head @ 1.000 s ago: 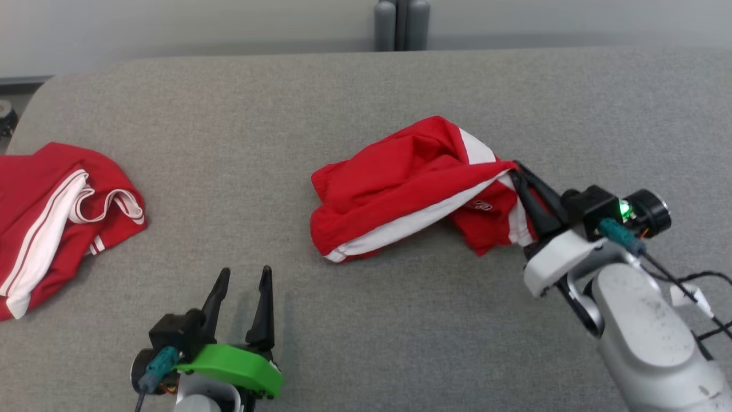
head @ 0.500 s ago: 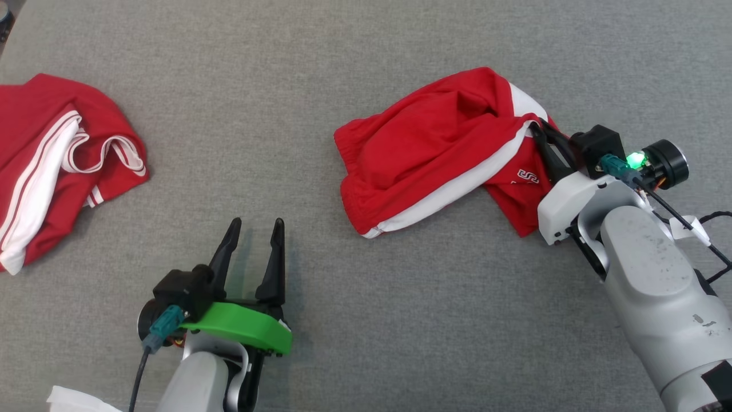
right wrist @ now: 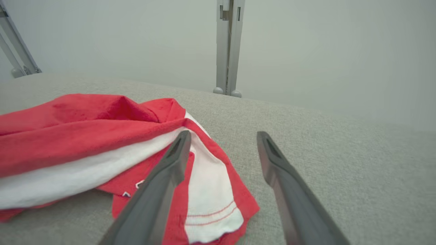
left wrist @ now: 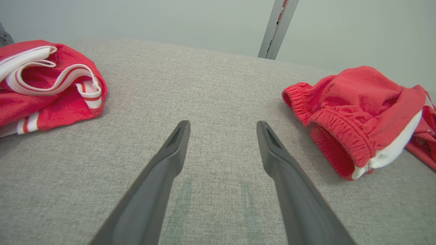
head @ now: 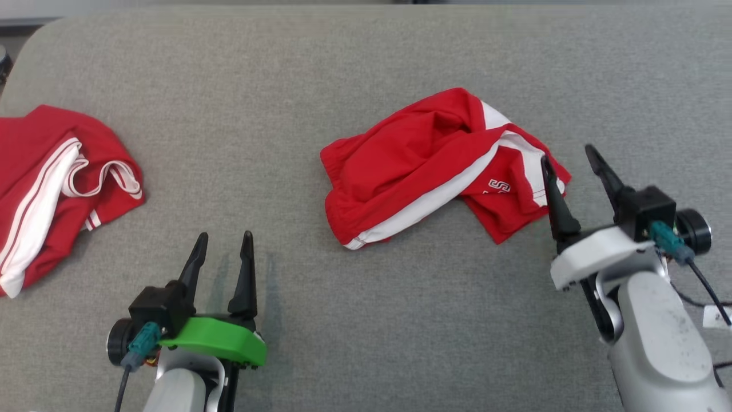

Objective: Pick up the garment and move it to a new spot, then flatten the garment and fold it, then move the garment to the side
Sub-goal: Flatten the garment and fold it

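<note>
Head view: a red garment (head: pixel 423 166) with white side panels lies rumpled on the grey fabric surface (head: pixel 286 86), right of centre. The right gripper (head: pixel 567 155) sits at the garment's right edge with its two dark fingers spread wide and nothing held between them. One fingertip overlaps the white-trimmed hem, and whether it touches the cloth cannot be told. The left gripper (head: pixel 225 235) hovers near the front at the left, fingers parted and empty, well apart from the garment. A second red garment (head: pixel 51 183) with white stripes lies bunched at the far left edge.

Left wrist view: the left gripper (left wrist: pixel 223 124) is spread over bare grey fabric, holding nothing. The red garment (left wrist: pixel 354 109) lies to the right with its elastic waistband facing the camera, and the second red garment (left wrist: pixel 44 85) lies to the left. A grey post (left wrist: pixel 277 29) stands beyond the far edge.

Right wrist view: the right gripper (right wrist: pixel 223 134) stands wide apart, with the garment's hem end showing in the gap. The red garment (right wrist: pixel 85 136) spreads to the left, its white hem panel passing beneath the left finger. A grey post (right wrist: pixel 228 47) rises at the far edge.
</note>
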Controlling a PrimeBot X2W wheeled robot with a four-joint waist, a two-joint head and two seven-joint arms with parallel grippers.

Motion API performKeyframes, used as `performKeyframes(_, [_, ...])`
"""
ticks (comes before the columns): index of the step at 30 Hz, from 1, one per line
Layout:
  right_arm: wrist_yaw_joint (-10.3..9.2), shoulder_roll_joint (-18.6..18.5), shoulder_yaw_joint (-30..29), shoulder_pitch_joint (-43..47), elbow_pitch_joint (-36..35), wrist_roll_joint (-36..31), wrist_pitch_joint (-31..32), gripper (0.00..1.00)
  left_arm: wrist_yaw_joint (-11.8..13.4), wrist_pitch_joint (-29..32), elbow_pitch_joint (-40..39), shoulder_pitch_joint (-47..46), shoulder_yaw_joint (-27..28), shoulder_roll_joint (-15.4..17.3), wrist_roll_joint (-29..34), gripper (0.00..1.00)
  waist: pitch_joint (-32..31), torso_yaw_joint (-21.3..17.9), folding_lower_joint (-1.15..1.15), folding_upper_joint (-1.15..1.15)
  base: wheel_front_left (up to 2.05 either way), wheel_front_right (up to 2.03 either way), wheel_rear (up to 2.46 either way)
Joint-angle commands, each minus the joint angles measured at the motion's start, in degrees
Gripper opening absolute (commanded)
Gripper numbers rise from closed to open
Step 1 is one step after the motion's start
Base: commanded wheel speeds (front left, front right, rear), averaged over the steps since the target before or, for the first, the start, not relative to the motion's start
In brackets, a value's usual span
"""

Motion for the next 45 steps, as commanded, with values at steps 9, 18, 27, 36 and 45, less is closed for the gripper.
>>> performKeyframes(9, [-0.09, 1.52, -3.41, 13.04, -2.84, 2.49, -0.12, 1.0, -0.17, -0.05, -0.75, 6.55, 1.86, 0.21, 3.93, 1.0, -9.64, -4.69, 0.0, 0.0, 0.0, 0.0, 0.0])
performKeyframes(18, [-0.08, 1.57, -1.62, 18.94, -1.97, 7.15, -0.12, 1.0, -0.18, -0.05, -1.25, 10.95, 0.32, 0.23, 3.55, 1.0, -12.27, -5.65, 0.0, 0.0, 0.0, 0.0, 0.0])
performKeyframes(27, [-0.08, 1.57, 0.38, 16.4, -2.81, 7.46, -0.12, 1.0, -0.18, -0.05, -0.23, 7.44, -4.58, 0.22, -0.15, 1.0, -8.68, -6.93, 0.0, 0.0, 0.0, 0.0, 0.0])
performKeyframes(36, [-0.08, 1.56, 2.18, 13.1, -3.94, 6.63, -0.13, 1.0, -0.17, -0.05, 5.34, 1.54, -10.82, 0.76, -5.16, 1.0, -3.53, -10.45, 0.0, 0.0, 0.0, 0.0, 0.0])
performKeyframes(45, [-0.08, 1.57, 2.55, 12.43, -4.44, 7.16, -0.13, 1.0, -0.17, -0.05, 6.8, -0.97, -12.8, 2.64, -7.5, 1.0, -1.48, -12.52, 0.0, 0.0, 0.0, 0.0, 0.0])
